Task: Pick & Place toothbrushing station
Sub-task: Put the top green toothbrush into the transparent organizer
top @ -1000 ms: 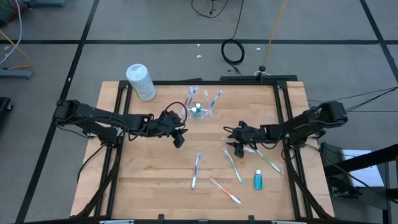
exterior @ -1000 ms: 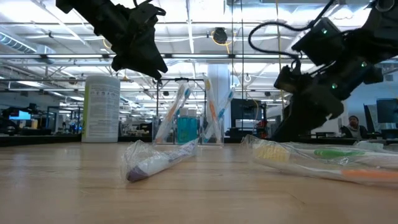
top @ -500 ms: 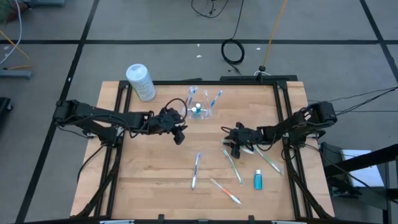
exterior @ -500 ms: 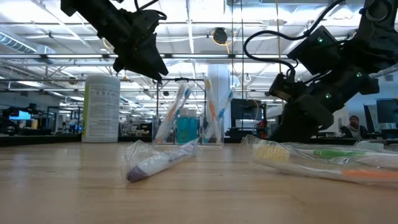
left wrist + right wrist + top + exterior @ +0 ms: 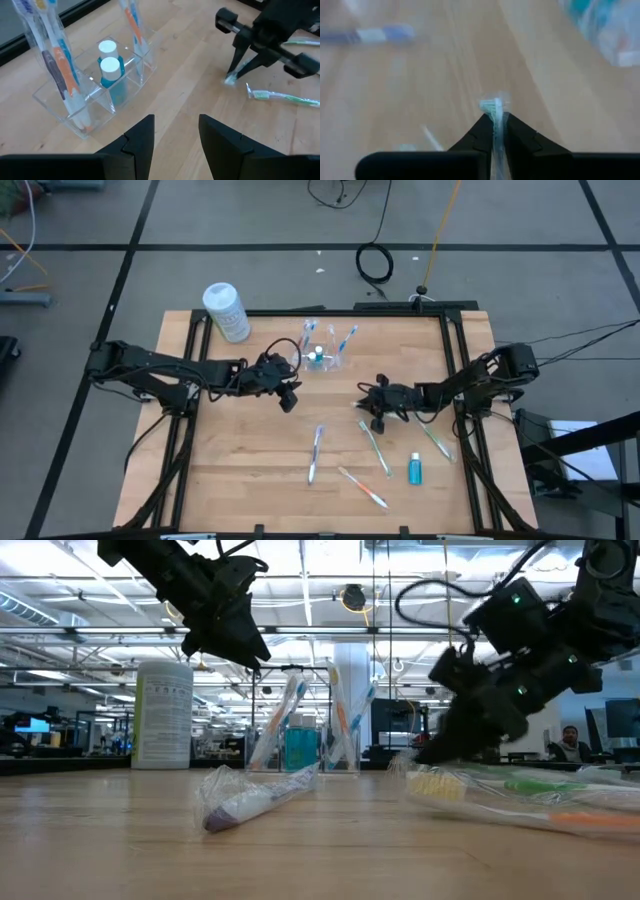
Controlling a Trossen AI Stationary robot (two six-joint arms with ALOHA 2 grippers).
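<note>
The toothbrushing station [image 5: 320, 354], a clear plastic holder with toothbrushes and a blue tube standing in it, stands on the table's far middle and also shows in the left wrist view [image 5: 95, 95]. My left gripper [image 5: 288, 396] hovers open just left of the station [image 5: 310, 740], with nothing between its fingers [image 5: 145, 137]. My right gripper [image 5: 374, 412] is low over the table right of centre, shut on a wrapped toothbrush [image 5: 492, 106]. Other wrapped toothbrushes [image 5: 376, 446] [image 5: 316, 452] lie flat on the wood. My right gripper pinches the toothbrush's bristle end [image 5: 493, 107] between its two fingertips [image 5: 517, 132]. The fingers come from above, slanting down from the table's right side [image 5: 239, 74]. The handle is hidden behind the gripper, and I cannot tell whether the brush is clear of the table.
A white canister [image 5: 226, 311] stands at the far left corner. A blue tube [image 5: 414, 470] and more toothbrushes [image 5: 362, 487] [image 5: 436, 440] lie at the near right. Bare wood lies at the near left.
My right gripper has shut on the toothbrush's bristle end and has shifted a little toward the table's left and far edge, tipping its fingers flatter.
</note>
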